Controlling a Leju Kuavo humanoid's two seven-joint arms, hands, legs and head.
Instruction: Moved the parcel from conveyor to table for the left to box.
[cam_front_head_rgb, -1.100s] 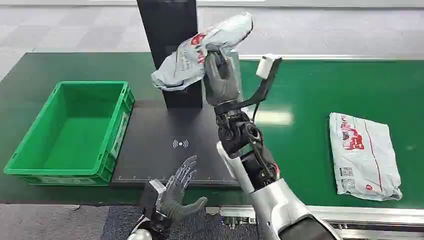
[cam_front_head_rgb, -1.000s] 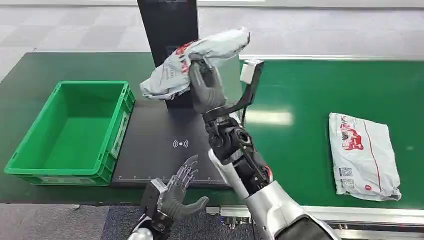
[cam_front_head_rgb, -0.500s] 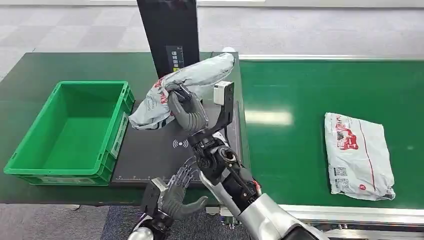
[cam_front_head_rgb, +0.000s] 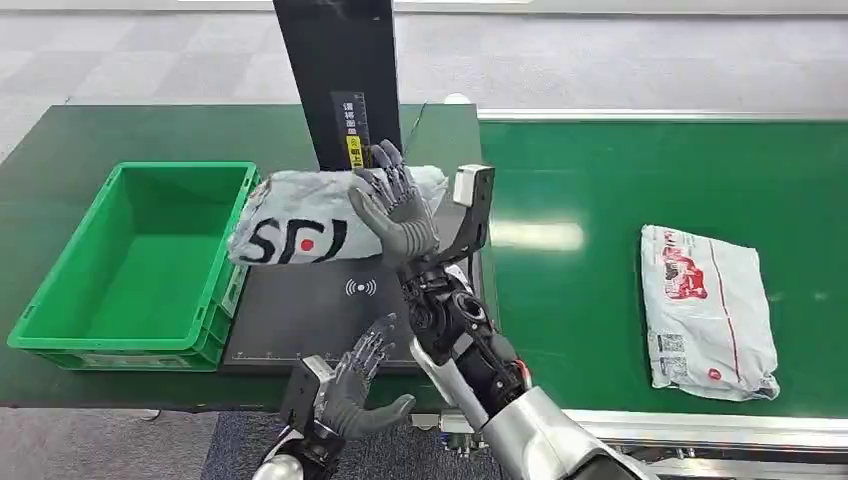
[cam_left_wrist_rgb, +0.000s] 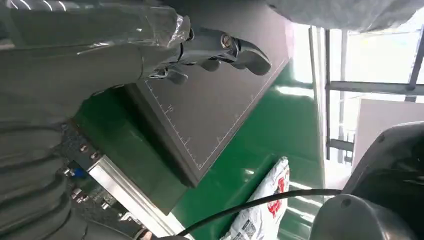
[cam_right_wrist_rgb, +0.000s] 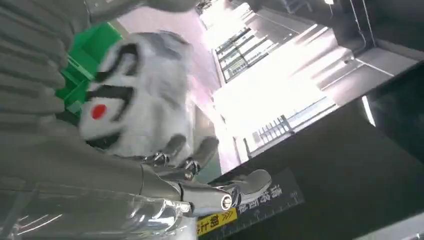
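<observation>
A: Where was the parcel (cam_front_head_rgb: 300, 226)?
B: Over the black pad (cam_front_head_rgb: 320, 295) on the table (cam_front_head_rgb: 120, 130), lying crosswise in front of the dark post (cam_front_head_rgb: 335, 60), its left end just beside the green crate (cam_front_head_rgb: 130, 260). Whether it touched the pad, I couldn't tell.
A: And the right hand (cam_front_head_rgb: 395, 215)?
B: It lay against the parcel's right end, fingers (cam_front_head_rgb: 385, 175) spread over the top. The right wrist view showed fingertips touching the wrap, though I couldn't tell if it truly gripped.
A: The left hand (cam_front_head_rgb: 355, 385)?
B: Low at the table's near edge, palm turned inward, fingers apart, holding nothing.
A: Anything else?
B: A second parcel (cam_front_head_rgb: 708, 310) lay flat on the green belt (cam_front_head_rgb: 600, 200), well apart to the right
</observation>
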